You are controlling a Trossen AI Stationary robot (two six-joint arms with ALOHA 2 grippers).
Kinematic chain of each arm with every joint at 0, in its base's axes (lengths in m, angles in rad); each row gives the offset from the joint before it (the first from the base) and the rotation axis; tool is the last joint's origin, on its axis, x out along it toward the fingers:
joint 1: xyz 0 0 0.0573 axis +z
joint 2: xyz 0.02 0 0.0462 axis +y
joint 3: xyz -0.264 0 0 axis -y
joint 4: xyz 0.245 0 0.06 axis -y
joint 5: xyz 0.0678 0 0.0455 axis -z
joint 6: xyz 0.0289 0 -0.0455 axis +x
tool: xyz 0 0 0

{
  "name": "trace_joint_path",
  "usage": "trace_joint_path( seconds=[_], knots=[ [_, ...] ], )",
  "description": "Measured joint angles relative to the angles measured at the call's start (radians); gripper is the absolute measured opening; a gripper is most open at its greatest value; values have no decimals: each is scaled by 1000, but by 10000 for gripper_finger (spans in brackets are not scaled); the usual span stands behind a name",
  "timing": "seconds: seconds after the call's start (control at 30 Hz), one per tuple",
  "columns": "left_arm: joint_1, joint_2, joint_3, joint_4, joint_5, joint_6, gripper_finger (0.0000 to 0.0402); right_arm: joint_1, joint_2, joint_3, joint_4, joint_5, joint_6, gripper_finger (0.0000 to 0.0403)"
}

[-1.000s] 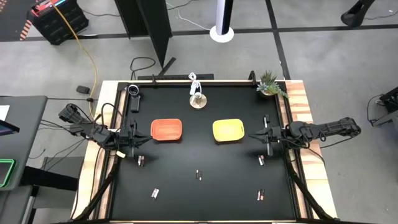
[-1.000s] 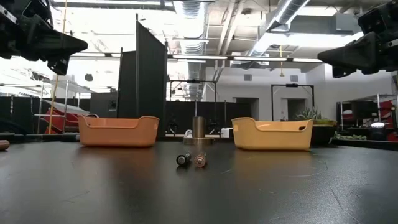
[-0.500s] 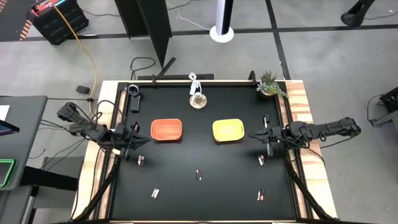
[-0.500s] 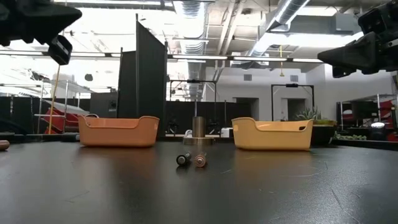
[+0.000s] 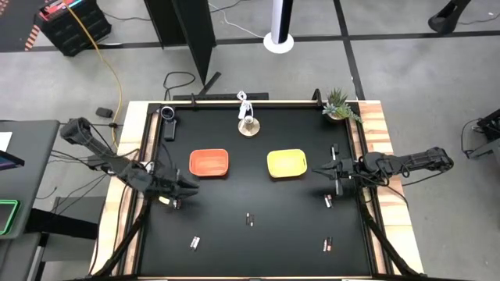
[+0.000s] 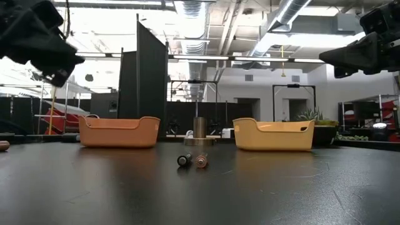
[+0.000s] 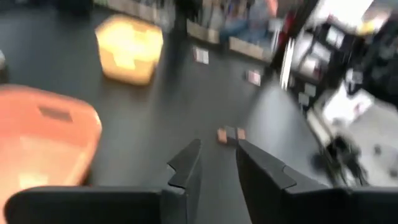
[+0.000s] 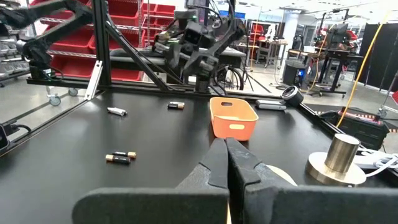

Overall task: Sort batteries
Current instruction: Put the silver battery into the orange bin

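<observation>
Several small batteries lie flat on the black table: one (image 5: 176, 204) just near of my left gripper, one at the centre (image 5: 250, 219), others (image 5: 194, 243) (image 5: 328, 201) (image 5: 328, 245). My left gripper (image 5: 187, 187) hovers above the table, near of the orange tray (image 5: 209, 163), open by a narrow gap (image 7: 217, 149); a battery (image 7: 230, 134) shows ahead of its fingers. My right gripper (image 5: 322, 169) waits right of the yellow tray (image 5: 287, 163), shut (image 8: 225, 146). In the low view both hang high: my left gripper (image 6: 47, 53) and my right gripper (image 6: 359, 56).
A round metal-and-wood object with a white cable (image 5: 248, 125) stands at the far edge, a small potted plant (image 5: 339, 105) in the far right corner, a dark round device (image 5: 167, 115) far left. The near half of the table holds only scattered batteries (image 6: 183, 160).
My left gripper has swung from beside the orange tray toward the table's near edge and centre, its fingers tipping downward, and now hangs over the battery near the left edge. My right arm has kept still. No battery has moved.
</observation>
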Motion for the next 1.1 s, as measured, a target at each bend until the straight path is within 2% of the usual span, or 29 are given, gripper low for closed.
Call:
trace_joint_path(
  seconds=[0.1, 0.27, 0.37, 0.6, 0.7, 0.9, 1.0, 1.1],
  knots=[
    [-30, 129, 70, -63, 34, -68, 108, -4, 0, 0, 2, 4, -19, 6],
    [-50, 356, 222, -162, 162, -141, 109, -28, 0, 0, 58, 21, -49, 6],
    [-56, 495, 326, -262, 233, -185, 108, -29, 0, 0, 54, 21, 59, 6],
    [-64, 759, 561, -526, 292, -307, 108, -53, 0, 0, 128, 24, 247, 6],
    [-72, 843, 655, -683, 305, -354, 108, -71, 0, 0, 179, 24, 303, 6],
    [-73, 968, 821, -1043, 370, -419, 113, -108, 0, 0, 192, 24, 306, 6],
    [-72, 1003, 857, -1170, 393, -427, 132, -122, 0, 0, 193, 24, 306, 6],
    [-64, 1014, 853, -1279, 455, -547, 163, -136, 0, 0, 219, 24, 303, 6]
  ],
)
